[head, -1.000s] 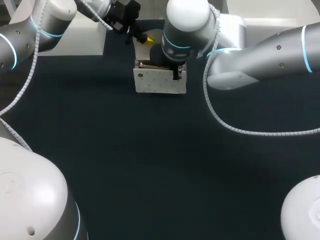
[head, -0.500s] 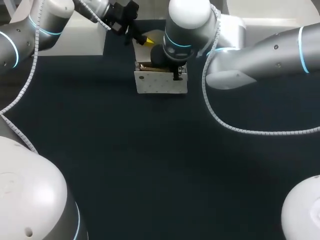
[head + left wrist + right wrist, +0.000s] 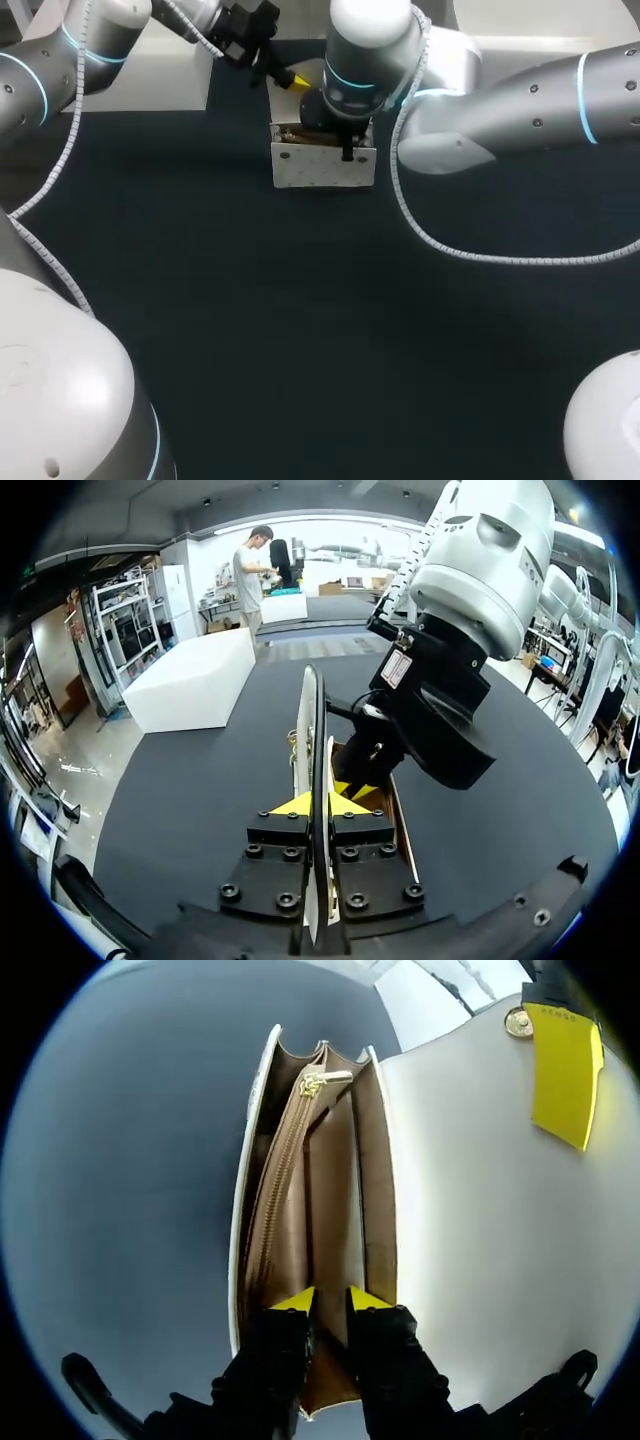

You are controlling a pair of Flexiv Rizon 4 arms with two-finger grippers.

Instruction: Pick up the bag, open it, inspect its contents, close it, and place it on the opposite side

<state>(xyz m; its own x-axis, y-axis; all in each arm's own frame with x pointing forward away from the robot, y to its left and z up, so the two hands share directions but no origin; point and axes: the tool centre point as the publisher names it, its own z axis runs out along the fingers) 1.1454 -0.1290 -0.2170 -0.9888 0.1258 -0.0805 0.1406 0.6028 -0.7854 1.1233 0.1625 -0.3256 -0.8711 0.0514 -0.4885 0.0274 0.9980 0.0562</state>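
The white bag (image 3: 322, 168) is seen standing upright at the far middle of the dark table (image 3: 300, 330), mouth up, right under the two wrists. From the left, the left gripper (image 3: 297, 80) is brought in just behind the bag, and in its own wrist view the story is told clearly: the left gripper (image 3: 318, 802) is pressed together on the thin white flap (image 3: 308, 730), which is held edge-on between the yellow tips and lifted clear of the opening. From the right, the right gripper (image 3: 331, 1300) is dipped straight down into the open bag. Its tips are set close together, a tan inner divider (image 3: 335, 1200) is caught between them, and it looks pinched from both sides. Alongside that divider a zipped pocket is laid bare, with the zipper (image 3: 280, 1180) running the length of the lining. The raised flap (image 3: 470, 1220) is spread out beside the opening, a round metal snap (image 3: 517, 1022) showing near its edge. A white block (image 3: 195, 680) is parked on the table well off to one side of the bag.
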